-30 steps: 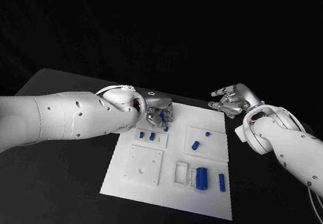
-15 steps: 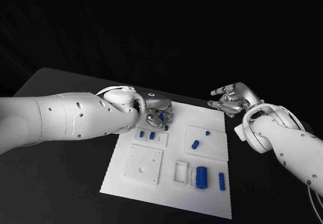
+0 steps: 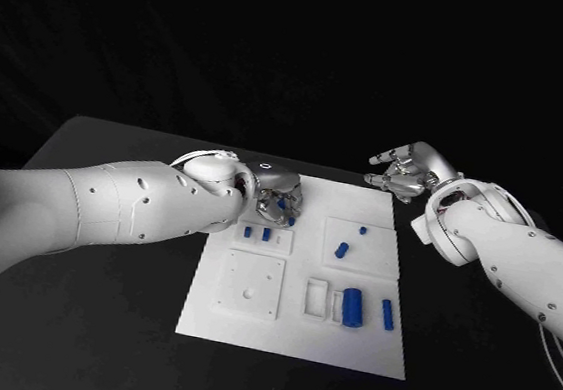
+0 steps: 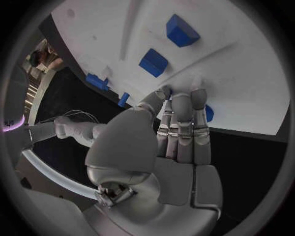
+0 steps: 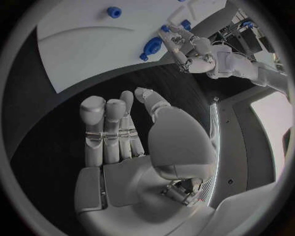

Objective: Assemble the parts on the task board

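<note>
The left hand (image 3: pixel 277 199) hangs low over the far left corner of the task board (image 3: pixel 291 334), its fingers (image 4: pixel 181 115) lying close together with their tips at a small blue part (image 4: pixel 208 113) near the board's edge; whether they pinch it I cannot tell. The right hand (image 3: pixel 405 174) hovers beyond the board's far right corner, fingers loosely apart, holding nothing. Other blue parts (image 3: pixel 349 308) sit in the board's recesses nearer the robot. The risk is a weak fingertip grip: the part could slip, roll off the board's edge onto the black table (image 3: pixel 84 324), or be nudged out of reach.
</note>
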Available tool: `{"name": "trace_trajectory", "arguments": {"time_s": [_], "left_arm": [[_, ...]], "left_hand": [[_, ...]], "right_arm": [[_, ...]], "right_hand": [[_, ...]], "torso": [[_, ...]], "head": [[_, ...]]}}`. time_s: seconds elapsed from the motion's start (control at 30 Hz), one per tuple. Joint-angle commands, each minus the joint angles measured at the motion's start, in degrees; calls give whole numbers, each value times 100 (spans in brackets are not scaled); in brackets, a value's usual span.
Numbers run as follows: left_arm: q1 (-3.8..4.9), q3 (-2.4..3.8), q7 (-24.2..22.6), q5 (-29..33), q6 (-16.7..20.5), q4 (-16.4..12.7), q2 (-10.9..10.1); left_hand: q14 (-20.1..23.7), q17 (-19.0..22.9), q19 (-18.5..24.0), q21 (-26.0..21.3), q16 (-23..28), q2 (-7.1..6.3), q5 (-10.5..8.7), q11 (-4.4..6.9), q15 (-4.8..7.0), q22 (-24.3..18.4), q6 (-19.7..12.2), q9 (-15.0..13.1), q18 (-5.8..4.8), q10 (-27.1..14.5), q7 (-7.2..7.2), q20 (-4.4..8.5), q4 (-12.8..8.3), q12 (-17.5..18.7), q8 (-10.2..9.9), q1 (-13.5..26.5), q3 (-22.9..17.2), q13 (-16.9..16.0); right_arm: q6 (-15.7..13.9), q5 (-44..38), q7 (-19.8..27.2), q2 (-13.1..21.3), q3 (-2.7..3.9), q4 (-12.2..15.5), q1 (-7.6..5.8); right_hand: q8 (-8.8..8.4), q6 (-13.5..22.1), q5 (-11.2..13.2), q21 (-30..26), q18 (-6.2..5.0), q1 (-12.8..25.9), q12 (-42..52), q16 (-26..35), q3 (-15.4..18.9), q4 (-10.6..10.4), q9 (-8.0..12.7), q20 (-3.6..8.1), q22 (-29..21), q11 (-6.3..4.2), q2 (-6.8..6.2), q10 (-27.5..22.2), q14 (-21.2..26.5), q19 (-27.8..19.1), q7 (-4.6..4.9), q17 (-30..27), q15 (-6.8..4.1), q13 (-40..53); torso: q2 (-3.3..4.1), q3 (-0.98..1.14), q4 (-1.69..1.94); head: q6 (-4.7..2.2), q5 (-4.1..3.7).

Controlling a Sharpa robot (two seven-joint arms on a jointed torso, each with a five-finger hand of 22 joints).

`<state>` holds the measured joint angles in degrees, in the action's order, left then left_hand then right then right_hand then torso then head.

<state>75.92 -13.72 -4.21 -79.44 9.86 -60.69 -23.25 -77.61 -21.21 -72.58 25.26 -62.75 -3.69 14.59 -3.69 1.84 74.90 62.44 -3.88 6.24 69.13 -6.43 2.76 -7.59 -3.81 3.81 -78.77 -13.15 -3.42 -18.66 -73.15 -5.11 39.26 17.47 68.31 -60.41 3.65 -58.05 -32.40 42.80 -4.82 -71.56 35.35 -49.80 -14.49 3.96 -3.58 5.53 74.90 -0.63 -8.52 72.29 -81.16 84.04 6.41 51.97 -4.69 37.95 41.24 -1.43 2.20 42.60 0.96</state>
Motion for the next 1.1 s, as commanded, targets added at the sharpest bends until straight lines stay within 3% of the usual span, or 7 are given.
{"name": "trace_trajectory", "arguments": {"time_s": [0.03, 0.57, 0.77, 1.1], "left_arm": [[-17, 2, -53, 10, -85, 4, 18], [-60, 3, -85, 48, -121, 28, 65], [-67, 3, -91, 54, -145, 38, 81], [-71, 3, -38, 50, -213, 52, 91]], "left_hand": [[-42, -8, 23, 16, -39, 58, -33, 8, 5, 116, 40, 3, 30, 48, 9, 18, 34, 16, -18, 6, 5, 2], [-47, -25, 30, 70, -89, 108, -46, 29, 16, 120, 110, 3, 18, 110, 24, 32, 73, 17, -17, -51, 7, 2], [-50, -25, 33, 78, -92, 103, -57, 28, 16, 120, 101, 6, 17, 112, 22, 33, 69, 19, -20, -60, 10, 2], [-98, -33, 40, 149, -129, 234, -46, 130, 73, 125, 437, -16, 4, 436, 89, 73, 10, 22, -4, -173, 9, -6]], "right_arm": [[22, -8, 25, -1, 2, 14, 2], [24, -8, 21, -8, 2, 18, 2], [21, -8, 19, -9, 2, 20, 2], [24, -8, 21, -19, 2, 15, 2]], "right_hand": [[-8, -35, -23, -16, -68, 19, -5, 18, -23, -11, -6, 38, 482, -36, -51, -3, 31, 267, -8, -5, -10, -6], [-7, -34, -20, -12, -66, 19, 21, 12, -26, -14, -7, 38, 487, -37, -49, -1, 29, 274, -8, -14, -10, -20], [-9, -35, -29, -26, -66, 13, 35, 9, -40, -9, -6, 39, 485, -37, -51, -7, 30, 275, -7, -19, -12, -25], [-9, -35, -29, -26, -66, 13, 35, 9, -40, -9, -6, 39, 485, -37, -51, -7, 30, 275, -7, -19, -12, -25]], "torso": [[-3, -2, 3], [2, -6, -3], [-2, -1, 0], [-4, -1, 2]], "head": [[9, -8], [-1, 14], [7, -16], [8, -14]]}}
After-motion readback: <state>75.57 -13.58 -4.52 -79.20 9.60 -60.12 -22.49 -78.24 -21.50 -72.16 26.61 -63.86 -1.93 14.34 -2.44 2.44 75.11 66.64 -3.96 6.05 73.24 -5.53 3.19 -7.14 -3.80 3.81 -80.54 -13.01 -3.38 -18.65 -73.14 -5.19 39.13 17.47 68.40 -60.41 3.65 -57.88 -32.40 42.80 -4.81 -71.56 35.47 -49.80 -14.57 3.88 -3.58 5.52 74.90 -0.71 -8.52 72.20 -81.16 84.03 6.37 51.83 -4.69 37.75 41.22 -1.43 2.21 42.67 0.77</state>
